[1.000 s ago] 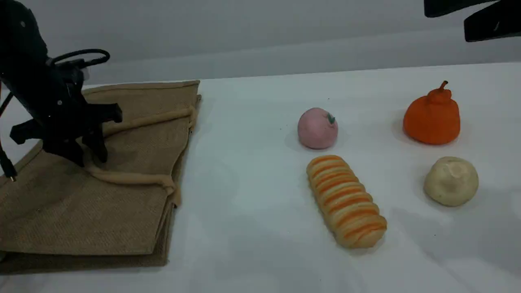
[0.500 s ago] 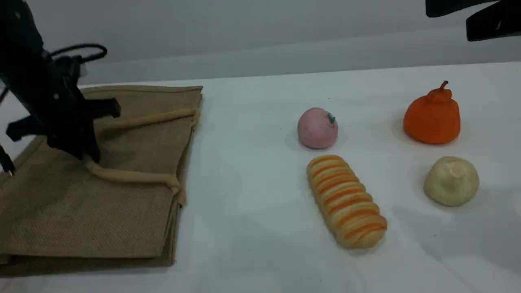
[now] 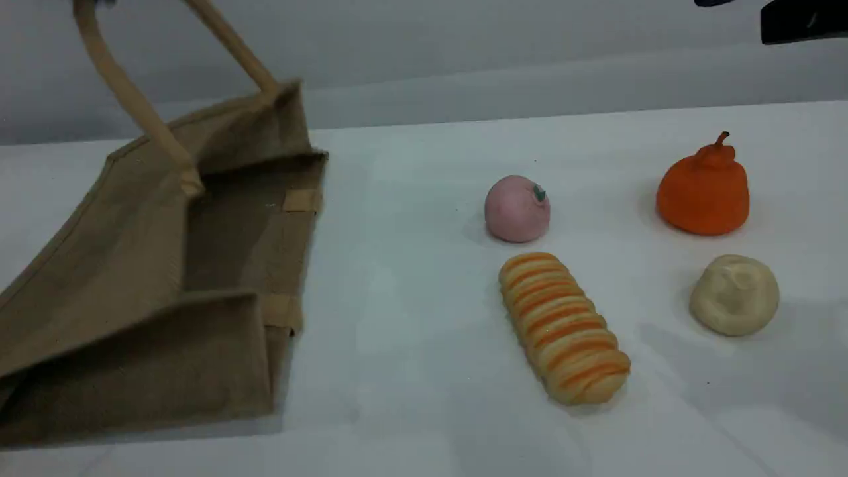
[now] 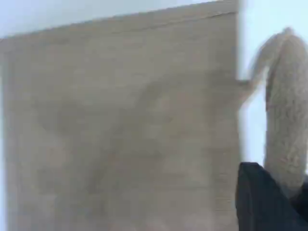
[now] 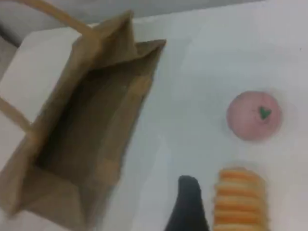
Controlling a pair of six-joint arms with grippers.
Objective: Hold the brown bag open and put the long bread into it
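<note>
the left gripper (image 4: 269,202) has its jaws clamped on the beige handle (image 3: 126,99) of the brown bag (image 3: 132,318), pulling the upper side up so the mouth gapes toward the food. the long bread (image 3: 563,328) lies on the bench (image 3: 411,331), well apart from the bag, just below the pink ball (image 3: 517,209). the right gripper (image 5: 190,207) hovers beside the bread, jaws wide and empty. risks: the rope could slip from the pinch and the mouth collapse, or the soft loaf could catch the rim on entry.
</note>
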